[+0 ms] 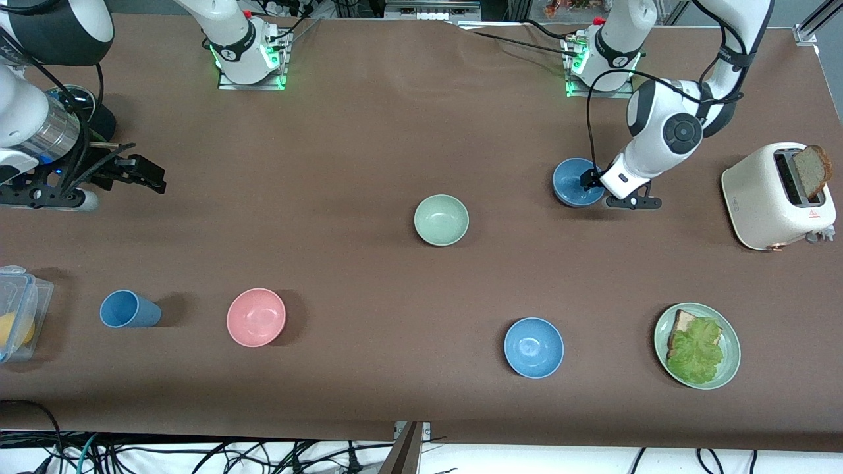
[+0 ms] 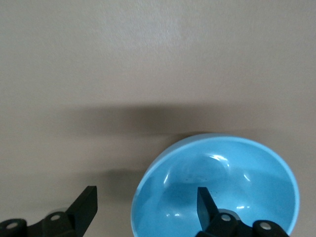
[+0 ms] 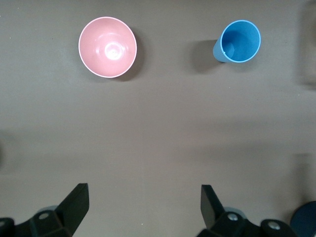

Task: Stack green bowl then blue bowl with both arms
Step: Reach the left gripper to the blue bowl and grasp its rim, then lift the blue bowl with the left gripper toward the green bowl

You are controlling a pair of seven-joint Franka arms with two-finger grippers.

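Left gripper (image 2: 147, 207): jaws wide apart, straddling the blue bowl (image 1: 575, 182) rim, one finger inside.
Right gripper (image 3: 144, 200): waits over bare table, jaws wide, holding nothing.
Green bowl (image 1: 441, 220): mid-table, alone.

Pink bowl (image 1: 256, 317): low in the front view, toward the right arm's end; upright, empty.
Blue cup (image 1: 130, 309): same row as the pink bowl, closer to the right arm's end; standing apart from it.
Clear lidded box (image 1: 16, 313): at the frame edge past the cup; something yellow inside.
Sky-blue bowl (image 1: 533, 347): low in the frame, toward the left arm's end; empty, glossy.
Green plate (image 1: 731, 349): near the sky-blue bowl, lower corner; bread (image 1: 681, 322) with a lettuce leaf (image 1: 698, 352) on top.
Toaster (image 1: 777, 197): cream, mid-height at the left arm's end; a brown bread slice (image 1: 811, 170) sticks up from its slot.
Table cover (image 1: 369, 131): brown, matte.
Cables (image 1: 197, 454): black tangle along the bottom edge.
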